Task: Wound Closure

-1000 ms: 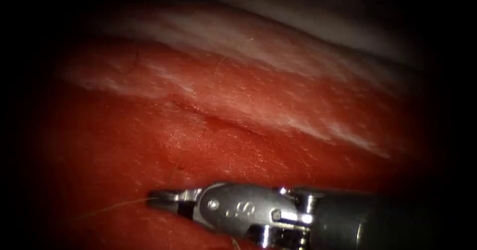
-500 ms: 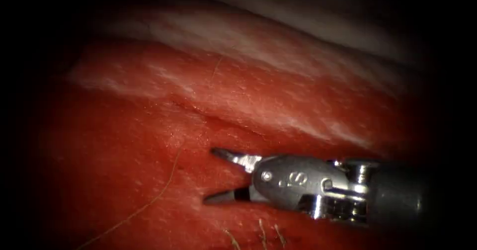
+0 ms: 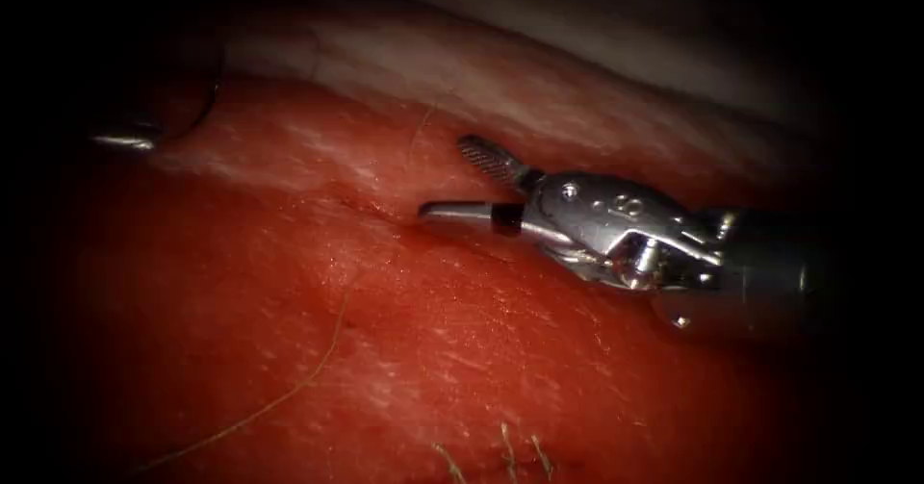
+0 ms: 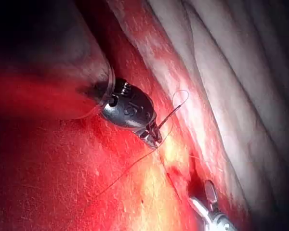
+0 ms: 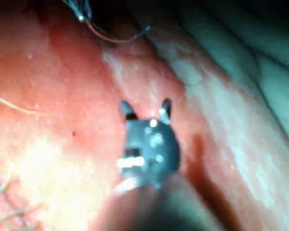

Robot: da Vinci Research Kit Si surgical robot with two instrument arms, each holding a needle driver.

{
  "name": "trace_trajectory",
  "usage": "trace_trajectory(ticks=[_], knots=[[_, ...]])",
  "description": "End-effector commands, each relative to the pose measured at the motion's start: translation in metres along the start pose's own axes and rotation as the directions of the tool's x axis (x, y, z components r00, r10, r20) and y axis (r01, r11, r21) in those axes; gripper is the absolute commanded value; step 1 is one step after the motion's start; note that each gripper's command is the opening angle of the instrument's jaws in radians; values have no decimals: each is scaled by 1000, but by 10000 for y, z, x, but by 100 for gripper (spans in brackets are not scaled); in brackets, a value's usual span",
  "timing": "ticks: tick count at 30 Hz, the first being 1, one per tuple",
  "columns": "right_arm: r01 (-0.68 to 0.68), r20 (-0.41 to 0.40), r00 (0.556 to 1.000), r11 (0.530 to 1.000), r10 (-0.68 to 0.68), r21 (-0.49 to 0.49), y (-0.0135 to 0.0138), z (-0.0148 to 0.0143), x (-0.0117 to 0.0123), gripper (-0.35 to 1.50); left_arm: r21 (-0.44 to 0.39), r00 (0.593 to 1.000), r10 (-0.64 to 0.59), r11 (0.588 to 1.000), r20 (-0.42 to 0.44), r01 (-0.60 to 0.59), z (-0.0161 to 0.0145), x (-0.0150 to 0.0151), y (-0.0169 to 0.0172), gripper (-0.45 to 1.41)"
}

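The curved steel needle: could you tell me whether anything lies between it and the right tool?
Nothing visible does. The left tool holds the curved steel needle, seemingly clear of the red tissue; only bare tissue separates it from the right tool's open, empty jaws.
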Motion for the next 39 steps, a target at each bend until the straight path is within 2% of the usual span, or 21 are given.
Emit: trace_trajectory(ticks=[1, 8, 13, 15, 16, 17, 25, 31, 35, 39], knots=[[-15, -8, 1000, 1000, 15, -4, 7, 19, -2, 84, -2, 1000, -8, 1000, 0, 8, 10, -6, 0, -35], [-107, -55, 993, 994, 106, -2, 32, 54, -19, 83, -7, 999, -32, 999, -14, 32, 15, -19, -9, -35], [-109, -63, 992, 994, 109, -9, 35, 70, -21, 69, -7, 997, -51, 999, -52, 50, 13, -21, -14, -35], [-109, -59, 992, 994, 109, 5, 35, 73, -20, 41, -7, 997, -50, 999, -52, 50, 13, -21, -14, -35], [-108, -54, 993, 994, 109, 19, 35, 74, -20, 12, -7, 997, -50, 999, -52, 50, 13, -21, -14, -35], [-106, -46, 993, 993, 108, 42, 34, 74, -20, -35, -7, 997, -50, 999, -52, 50, 13, -21, -14, -35], [-97, -59, 993, 994, 100, 46, 30, 62, -12, -35, -18, 996, -67, 998, -51, 67, 24, -33, -16, -35], [-82, -81, 993, 995, 86, 51, 22, 54, 7, -35, -42, 995, -82, 996, -50, 80, 29, -42, -14, -35], [-67, -101, 992, 996, 72, 53, 14, 49, 27, -35, -93, 995, -97, 991, -27, 94, 34, -48, -6, -35], [-66, -104, 992, 996, 71, 53, 12, 48, 32, -35, -104, 994, -106, 989, -16, 104, 37, -49, -4, -35]])
